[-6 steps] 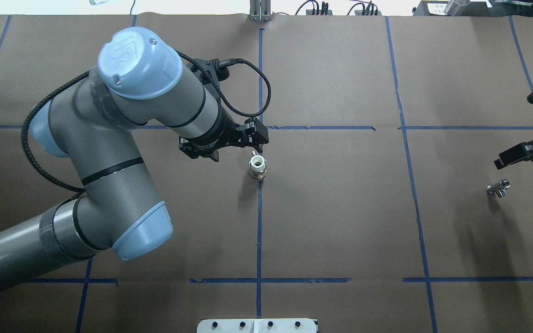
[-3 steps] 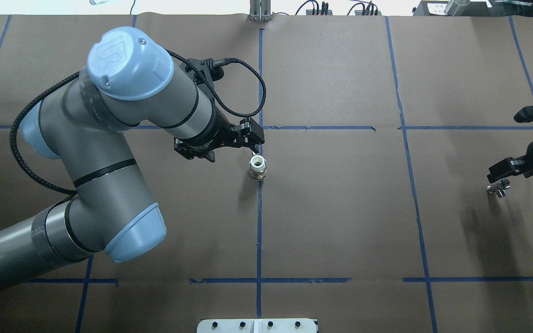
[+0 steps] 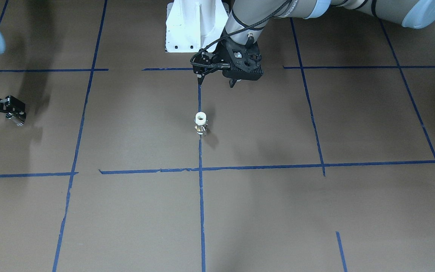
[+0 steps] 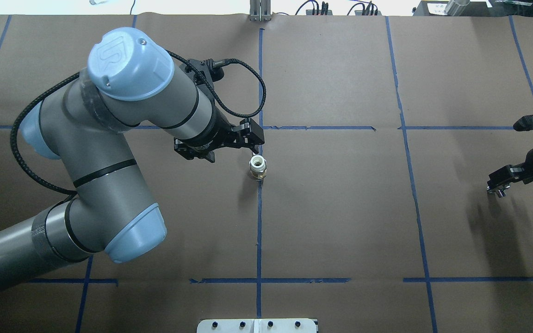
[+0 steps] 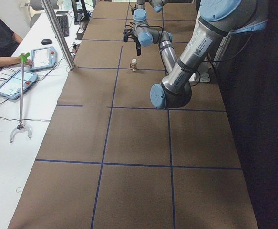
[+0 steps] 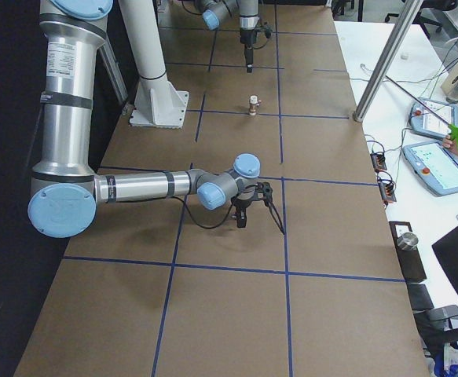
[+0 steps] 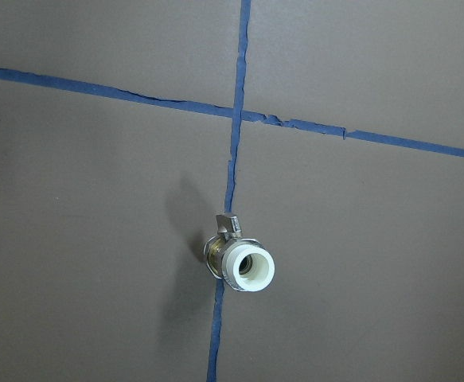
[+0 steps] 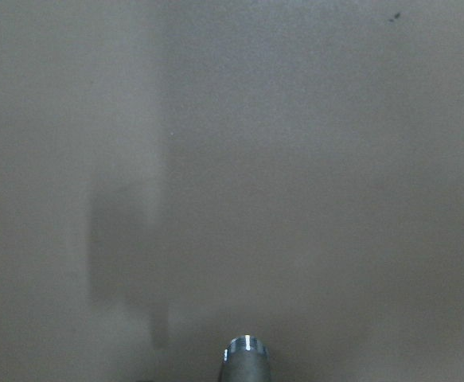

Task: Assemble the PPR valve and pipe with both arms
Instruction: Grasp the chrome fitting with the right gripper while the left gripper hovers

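The PPR valve (image 4: 257,166), white ends with a brass middle, stands upright on the centre tape line, also in the front view (image 3: 200,122) and the left wrist view (image 7: 239,267). My left gripper (image 4: 232,155) hovers open just left of and above it (image 3: 216,82), touching nothing. The small silver pipe (image 4: 498,192) lies at the table's far right, also seen in the front view (image 3: 14,119). My right gripper (image 4: 498,184) is low over it, jaws either side, and looks open. The pipe's threaded end shows at the bottom of the right wrist view (image 8: 245,358).
Brown paper with a blue tape grid (image 4: 322,127) covers the table. The white pedestal (image 3: 191,26) stands at the robot's edge. A metal post (image 6: 386,71) and the operators' tablets (image 6: 429,169) stand beyond the far edge.
My right gripper has moved in and down from the right edge onto the pipe. My left arm shifted slightly left and then held. Valve and pipe have not moved.
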### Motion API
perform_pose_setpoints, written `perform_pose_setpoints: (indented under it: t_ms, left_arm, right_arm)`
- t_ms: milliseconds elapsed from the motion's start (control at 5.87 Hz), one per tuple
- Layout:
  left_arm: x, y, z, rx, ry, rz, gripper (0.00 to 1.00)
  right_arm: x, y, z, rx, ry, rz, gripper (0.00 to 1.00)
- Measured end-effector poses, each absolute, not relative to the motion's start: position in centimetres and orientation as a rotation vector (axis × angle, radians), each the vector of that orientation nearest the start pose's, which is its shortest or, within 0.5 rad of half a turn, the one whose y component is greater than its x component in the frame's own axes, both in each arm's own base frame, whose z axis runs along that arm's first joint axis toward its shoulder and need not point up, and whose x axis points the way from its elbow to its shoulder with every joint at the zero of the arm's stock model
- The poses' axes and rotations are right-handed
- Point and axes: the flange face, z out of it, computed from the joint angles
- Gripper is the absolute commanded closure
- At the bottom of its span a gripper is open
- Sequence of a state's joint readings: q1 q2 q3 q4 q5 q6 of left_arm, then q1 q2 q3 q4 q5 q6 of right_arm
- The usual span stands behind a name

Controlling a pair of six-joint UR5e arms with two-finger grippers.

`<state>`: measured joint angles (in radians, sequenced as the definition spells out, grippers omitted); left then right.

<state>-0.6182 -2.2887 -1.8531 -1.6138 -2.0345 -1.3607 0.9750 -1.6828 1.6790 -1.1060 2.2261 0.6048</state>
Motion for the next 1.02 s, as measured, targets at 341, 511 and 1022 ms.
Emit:
perform_pose_setpoints:
  t_ms: [341,511,1022]
  left_arm:
    - [45.2,-43.1,11.1,0.027,1.105,-0.122,0.04]
    - [45.2,-43.1,11.1,0.027,1.105,-0.122,0.04]
    - [44.6,-42.8,10.6,0.037,1.119,-0.12,0.04]
  right_arm:
    - [-20.7,-42.8,61.2,0.005,-0.785,-0.148,1.0]
    - [-20.7,-42.8,61.2,0.014,-0.79,-0.155,1.0]
    - [-20.5,-42.3,58.1,0.063,-0.859,-0.141,1.0]
